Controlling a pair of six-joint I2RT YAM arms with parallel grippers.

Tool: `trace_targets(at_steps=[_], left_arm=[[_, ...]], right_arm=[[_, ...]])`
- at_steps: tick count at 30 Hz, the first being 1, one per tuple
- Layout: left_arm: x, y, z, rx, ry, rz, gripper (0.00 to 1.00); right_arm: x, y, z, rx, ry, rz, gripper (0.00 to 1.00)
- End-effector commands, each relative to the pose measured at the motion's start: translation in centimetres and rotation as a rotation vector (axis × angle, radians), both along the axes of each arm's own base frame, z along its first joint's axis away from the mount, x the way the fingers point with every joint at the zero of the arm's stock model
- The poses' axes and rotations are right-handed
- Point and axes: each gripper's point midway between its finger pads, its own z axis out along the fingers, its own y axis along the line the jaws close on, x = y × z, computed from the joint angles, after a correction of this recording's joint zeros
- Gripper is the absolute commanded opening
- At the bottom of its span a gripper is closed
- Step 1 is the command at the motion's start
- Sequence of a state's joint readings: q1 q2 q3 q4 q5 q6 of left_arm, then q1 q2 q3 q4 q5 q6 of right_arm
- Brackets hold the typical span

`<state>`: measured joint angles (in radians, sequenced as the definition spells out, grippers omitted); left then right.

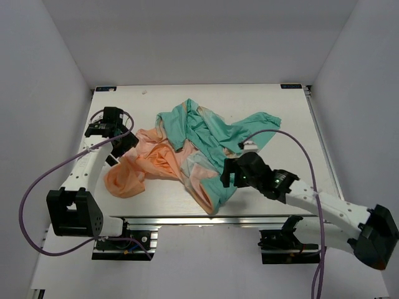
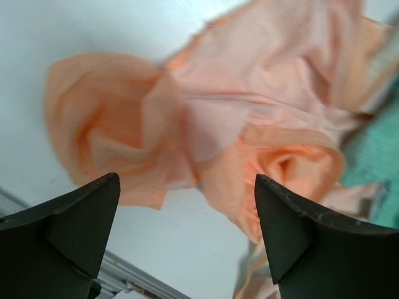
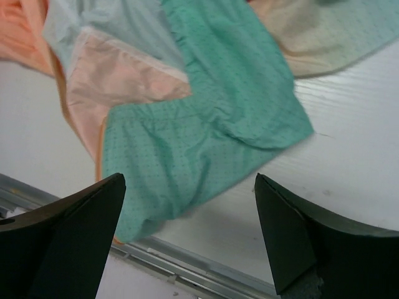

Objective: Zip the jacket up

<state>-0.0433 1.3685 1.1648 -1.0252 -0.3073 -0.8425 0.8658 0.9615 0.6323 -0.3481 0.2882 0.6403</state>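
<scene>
**Both jaws open and empty over a crumpled, unzipped jacket**

Left jaws: spread wide, nothing between them. In the left wrist view the two dark tips frame peach cloth and bare desk (image 2: pixel 37 37). They hang over the peach end of the jacket (image 1: pixel 193 146), on the side toward the left edge of the desk (image 1: pixel 299 187). They do not touch the cloth.

Right jaws: also spread wide and holding nothing. In the right wrist view they sit over a teal flap of the jacket (image 3: pixel 206 124), with bare desk (image 3: pixel 361 124) to one side. A metal rail (image 3: pixel 187 261) along the near edge shows just past the flap.

Jacket: a bunched heap in the middle of the desk, not laid flat. The peach part (image 2: pixel 206 124) lies toward the left and near side, folded into loose rolls. The teal part lies toward the far side and the right. One teal piece stretches toward the right edge, and another teal piece runs down close to the near edge. Zipper not made out in any view.

Left arm (image 1: pixel 93 162) comes in from the near left corner. Right arm (image 1: pixel 312 199) comes in from the near right corner. A purple cable (image 1: pixel 37 187) loops off the left arm, another off the right.
</scene>
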Motion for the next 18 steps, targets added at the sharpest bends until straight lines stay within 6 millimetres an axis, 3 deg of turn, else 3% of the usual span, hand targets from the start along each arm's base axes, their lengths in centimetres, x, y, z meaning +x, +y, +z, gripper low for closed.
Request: trace_targets(at_steps=[1, 5, 9, 15, 18], left_arm=[[3.2, -3.2, 2.0, -0.093, -0.156, -0.217, 0.98], [4.6, -8.1, 1.6, -0.119, -0.196, -0.450, 0.98], [6.1, -11.2, 1.5, 0.067, -0.213, -0.587, 0.98], [7.1, -8.0, -0.1, 0.276, -0.149, -0.490, 0.98], [7.4, -8.3, -1.4, 0.280, -0.133, -0.519, 0.98]], right_arm=[[1.0, 4.0, 2.4, -0.054, -0.090, 0.141, 0.89], [0.1, 7.3, 1.1, -0.171, -0.050, 0.241, 0.89], [-0.6, 10.0, -1.3, -0.215, -0.004, 0.298, 0.90], [-1.1, 10.4, -4.2, -0.264, 0.069, 0.252, 0.89], [-0.7, 9.3, -4.8, -0.309, 0.069, 0.205, 0.88]])
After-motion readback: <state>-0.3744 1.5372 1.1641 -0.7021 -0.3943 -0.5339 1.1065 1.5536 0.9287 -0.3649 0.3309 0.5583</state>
